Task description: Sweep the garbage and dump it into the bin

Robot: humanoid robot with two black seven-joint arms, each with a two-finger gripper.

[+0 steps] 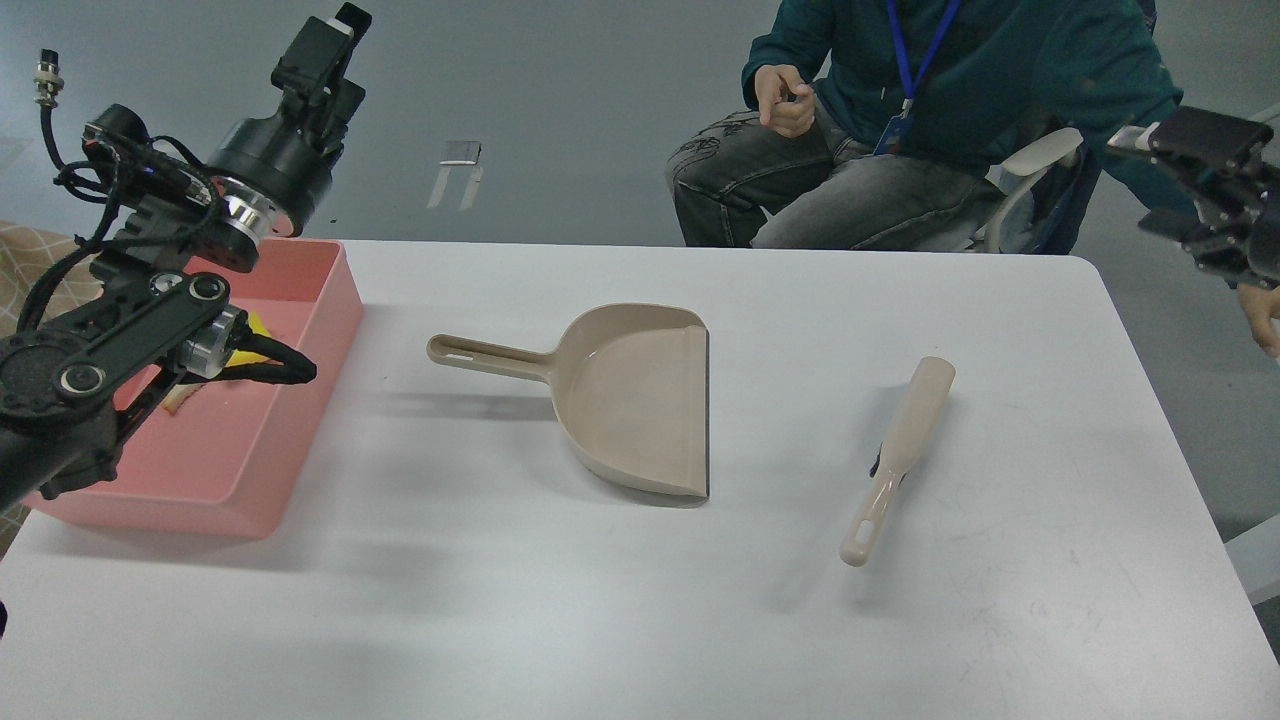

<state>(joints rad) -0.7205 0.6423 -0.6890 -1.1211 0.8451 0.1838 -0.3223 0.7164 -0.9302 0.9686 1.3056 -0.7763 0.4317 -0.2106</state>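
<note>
The salmon-pink bin (300, 400) stands at the table's left edge. The yellow chunk of garbage (256, 325) lies inside it, mostly hidden behind my left arm. A pale scrap (180, 398) shows in the bin beside the arm. My left gripper (330, 45) is raised high above the bin's far end and holds nothing; its fingers look dark and cannot be told apart. My right gripper (1140, 185) is up at the far right, off the table, with its fingers apart and empty. The beige dustpan (630, 400) and the beige brush (900, 450) lie flat on the white table.
A person in a teal top (950, 90) sits behind the table's far edge, with a fist raised. Another hand (1262, 315) shows at the right edge below my right gripper. A chair armrest (1040, 155) is near it.
</note>
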